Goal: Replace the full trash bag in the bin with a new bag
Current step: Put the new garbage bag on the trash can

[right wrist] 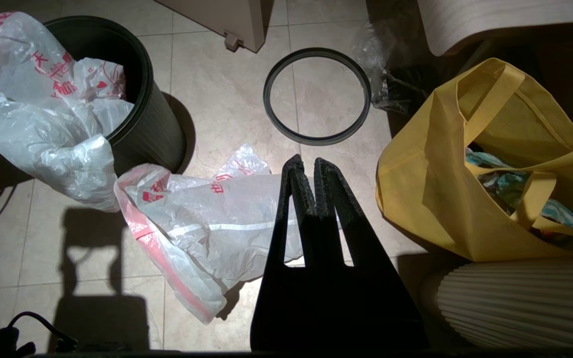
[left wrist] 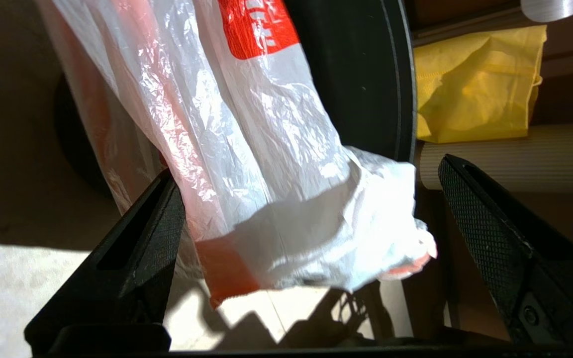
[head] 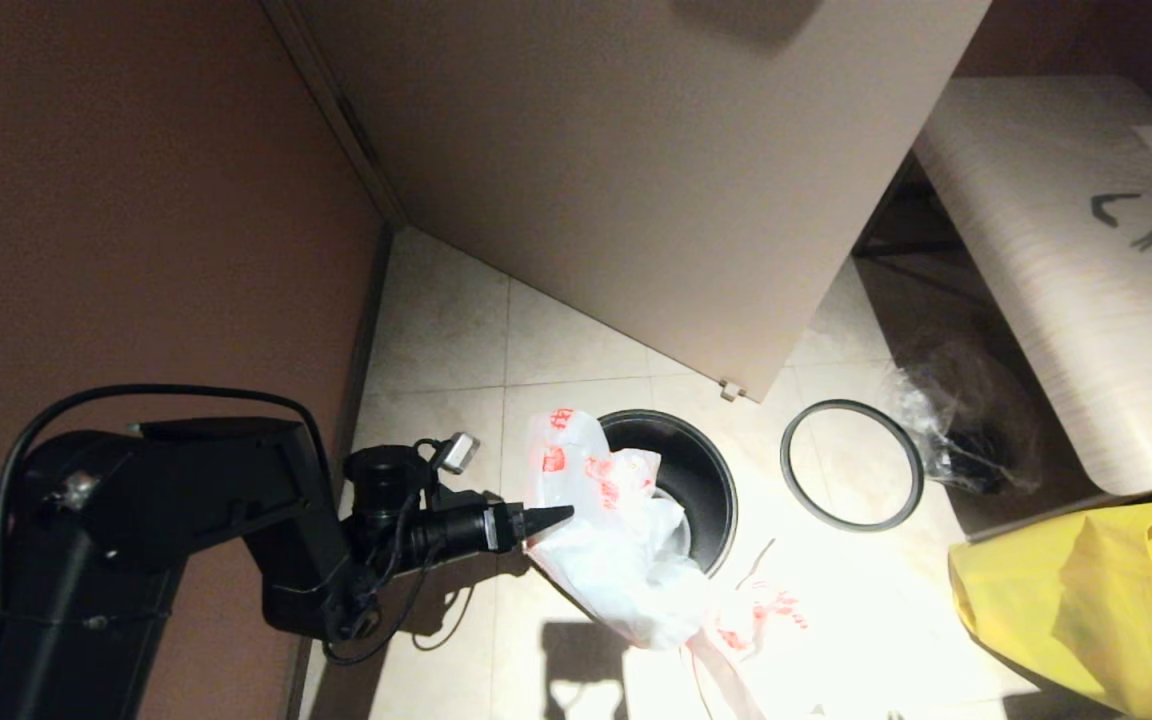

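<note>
left hand (left wrist: 311,219) at the bin (head: 706,480)
fingers spread wide, the new bag (left wrist: 266,164) hanging between them, draped over the bin's rim; right hand (right wrist: 309,171) pressed together above the floor

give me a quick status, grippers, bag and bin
Left gripper open around bag draped over bin rim. Right gripper shut, empty, above second bag on floor. Rim ring off, lying beside bin.
</note>
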